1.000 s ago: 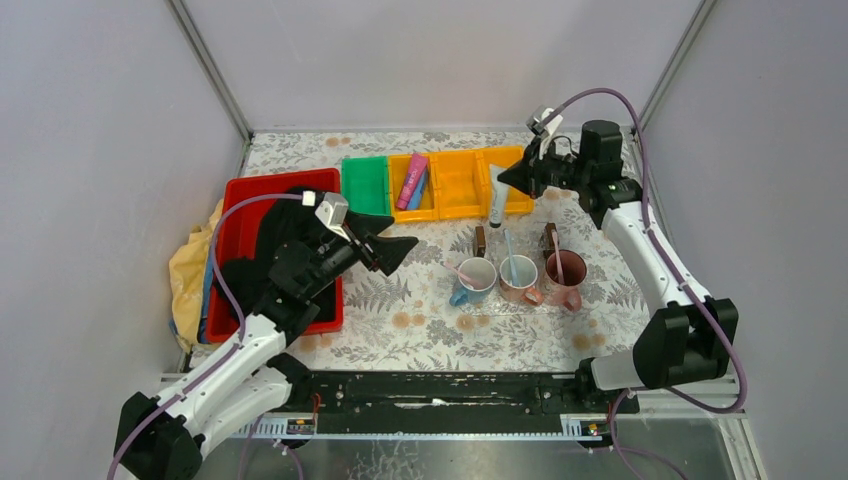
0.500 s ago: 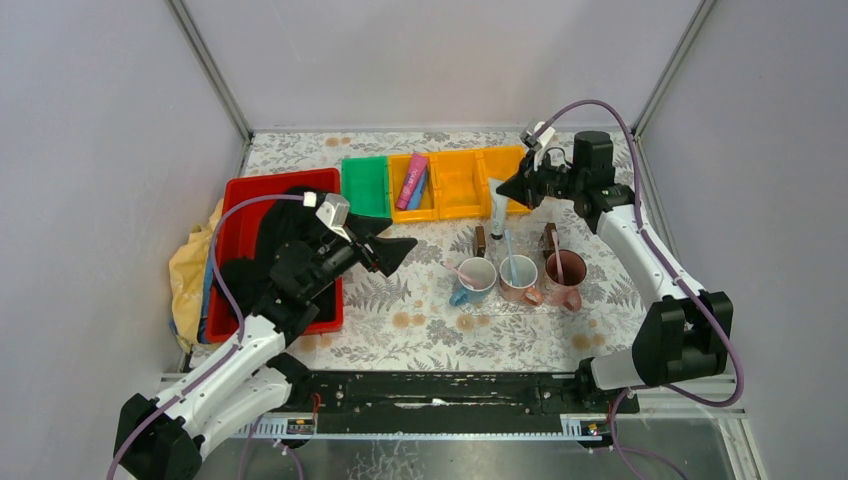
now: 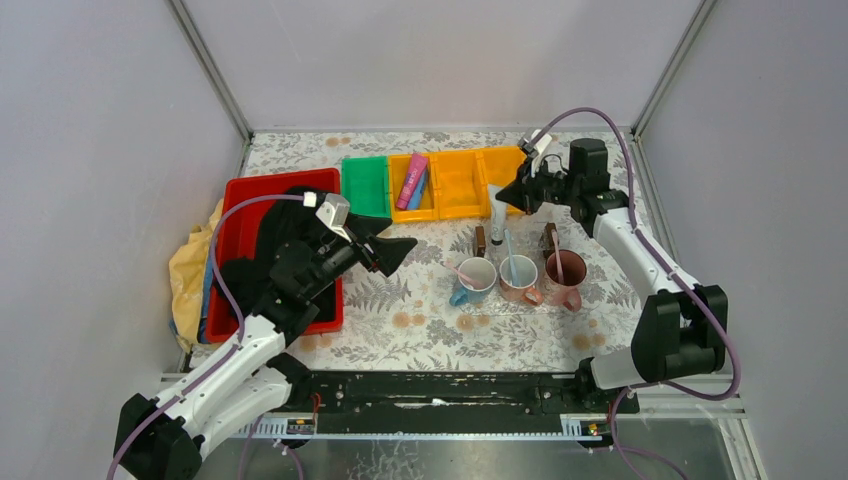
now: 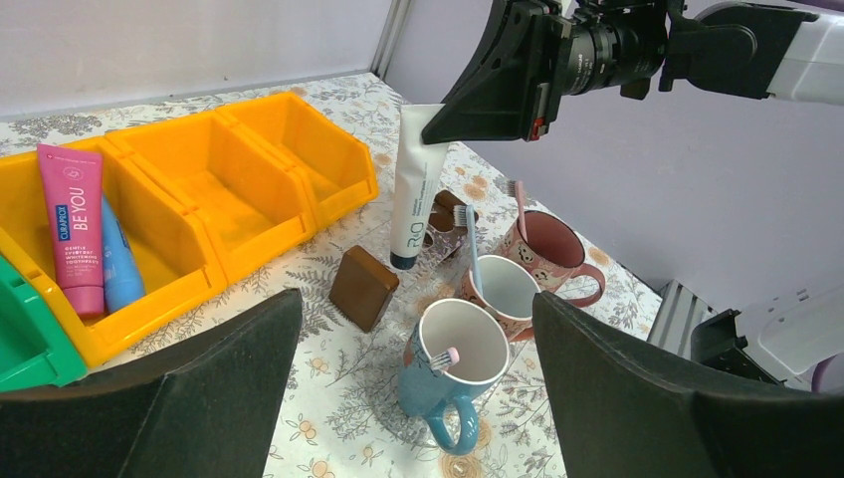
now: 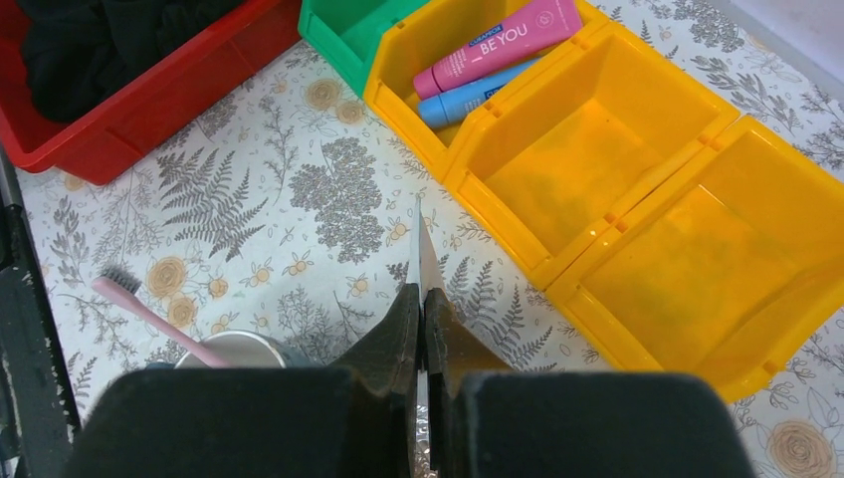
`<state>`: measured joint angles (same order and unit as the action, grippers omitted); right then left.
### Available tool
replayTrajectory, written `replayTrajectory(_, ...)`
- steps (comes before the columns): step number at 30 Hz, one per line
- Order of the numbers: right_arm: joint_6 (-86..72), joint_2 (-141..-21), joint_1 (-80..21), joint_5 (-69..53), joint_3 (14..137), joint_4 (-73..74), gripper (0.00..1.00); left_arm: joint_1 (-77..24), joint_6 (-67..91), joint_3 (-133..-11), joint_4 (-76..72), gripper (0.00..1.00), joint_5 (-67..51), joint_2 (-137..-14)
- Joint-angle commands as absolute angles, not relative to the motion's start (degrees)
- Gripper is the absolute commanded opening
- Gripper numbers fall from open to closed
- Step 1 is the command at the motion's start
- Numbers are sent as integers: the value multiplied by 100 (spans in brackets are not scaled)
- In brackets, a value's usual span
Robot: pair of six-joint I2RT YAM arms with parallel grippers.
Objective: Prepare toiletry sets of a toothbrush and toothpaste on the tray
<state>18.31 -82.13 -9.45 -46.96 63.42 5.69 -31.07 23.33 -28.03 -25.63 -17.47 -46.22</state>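
The right arm has carried the white toothpaste [image 3: 497, 207] almost straight down toward the three mugs [image 3: 518, 278]. The right gripper [image 3: 515, 190] is clamped on the tube's crimped end, with the cap hanging down. The left gripper [image 3: 393, 250] hovers spread wide and empty, left of the mugs. Each mug holds one toothbrush [image 3: 510, 252]. The magenta and blue tubes [image 3: 412, 180] lie in a yellow bin, so two pairings look left to do.
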Motion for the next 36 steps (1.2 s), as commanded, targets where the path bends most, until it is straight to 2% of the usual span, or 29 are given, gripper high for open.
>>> replayTrajectory(1, 1927, -8228, -999, -4634, 6341, 10, 4, -3085, 2204, -2797, -2539, 93, -1658, -4616)
replayTrajectory(15, 2177, -8244, -1010, -4807, 5814, -309, 7, -3085, 2162, -2810, -2496, 93, -1632, -4575)
replayTrajectory(19, 2231, -8286, -1011, -4851, 5726, -325, 10, -3085, 2164, -2799, -2543, 93, -1649, -4613)
replayTrajectory(22, 2232, -8301, -1009, -4868, 5687, -326, 21, -3085, 2183, -2800, -2641, 93, -1661, -4688)
replayTrajectory(28, 2049, -8129, -1002, -4910, 5815, -229, 54, -3083, 2276, -2850, -2892, 95, -1448, -5030)
replayTrajectory(30, 1974, -8012, -988, -4848, 5968, -22, 61, -3085, 2322, -2954, -2906, 100, -1214, -5197)
replayTrajectory(36, 1717, -7594, -787, -5143, 6527, 730, 75, -2922, 2405, -3736, -2611, 100, -1103, -6223)
